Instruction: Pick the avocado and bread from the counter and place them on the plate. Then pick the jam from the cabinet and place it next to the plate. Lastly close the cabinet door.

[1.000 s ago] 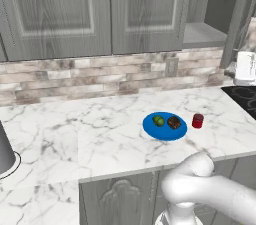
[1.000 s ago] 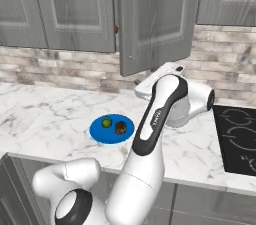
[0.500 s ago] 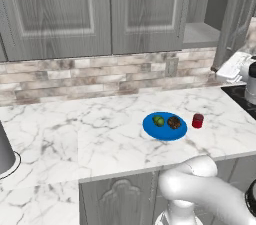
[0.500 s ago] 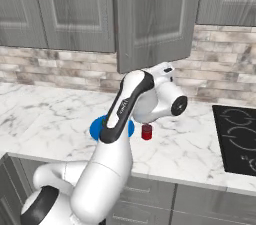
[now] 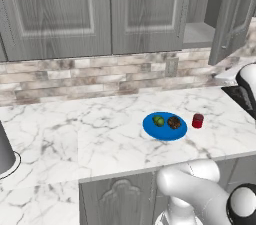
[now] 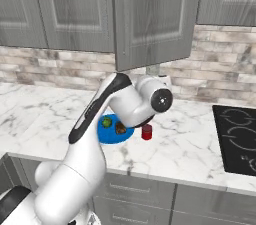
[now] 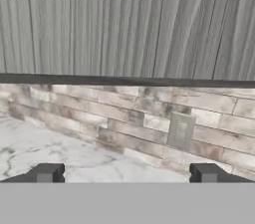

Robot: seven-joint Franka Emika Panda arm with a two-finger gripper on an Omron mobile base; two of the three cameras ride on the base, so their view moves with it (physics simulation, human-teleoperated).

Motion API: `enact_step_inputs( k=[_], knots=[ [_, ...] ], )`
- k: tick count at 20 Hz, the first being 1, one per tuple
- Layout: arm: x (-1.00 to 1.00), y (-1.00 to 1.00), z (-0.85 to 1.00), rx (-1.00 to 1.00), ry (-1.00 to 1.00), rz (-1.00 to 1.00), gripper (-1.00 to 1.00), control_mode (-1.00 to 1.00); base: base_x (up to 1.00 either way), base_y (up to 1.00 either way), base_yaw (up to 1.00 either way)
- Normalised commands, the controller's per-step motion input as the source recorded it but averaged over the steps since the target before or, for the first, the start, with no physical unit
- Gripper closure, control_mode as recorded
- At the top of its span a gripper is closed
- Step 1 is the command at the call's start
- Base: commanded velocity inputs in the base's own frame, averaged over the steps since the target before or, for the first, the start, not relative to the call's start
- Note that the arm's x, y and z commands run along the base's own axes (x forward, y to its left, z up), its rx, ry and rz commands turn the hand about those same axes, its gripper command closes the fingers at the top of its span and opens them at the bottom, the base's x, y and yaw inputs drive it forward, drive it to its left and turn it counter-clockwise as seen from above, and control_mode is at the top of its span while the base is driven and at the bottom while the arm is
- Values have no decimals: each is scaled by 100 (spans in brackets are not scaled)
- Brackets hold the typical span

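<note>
Under the cabinet door's (image 7: 127, 24) bottom edge, the claw (image 7: 127, 173) hangs spread, empty.

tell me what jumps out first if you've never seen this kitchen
The bright blue plate on the white marble counter, holding a green avocado and a dark brown bread lump, with a red jam jar just to its right. Above it a grey cabinet door hangs open, and the open gripper faces its underside and the brick wall.

plate (image 5: 165, 130): 1 | avocado (image 5: 158, 121): 1, on it | bread (image 5: 174, 122): 1, on it | jam (image 5: 198, 121): 1 | open cabinet door (image 5: 234, 14): 1, above my gripper (image 7: 126, 174) | wall outlet (image 7: 180, 131): 1, ahead of my fingertips (image 7: 48, 172)
</note>
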Motion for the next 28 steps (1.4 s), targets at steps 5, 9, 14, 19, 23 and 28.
enact_step_inputs(
  k=[5, 9, 14, 19, 23, 28],
  knots=[
    [-40, -36, 47, 4, 9, -16, -100, -100, 0, 0, 0],
    [5, -17, 51, 14, -16, -2, -100, -100, 0, 0, 0],
    [56, 7, 7, 14, -25, 0, -100, -100, 0, 0, 0],
    [100, 50, -35, 6, -23, 0, -100, -100, 0, 0, 0],
    [100, 51, -38, 2, -14, -1, -100, -100, 0, 0, 0],
    [87, 43, 26, 11, -13, -7, -100, -100, 0, 0, 0]
  ],
)
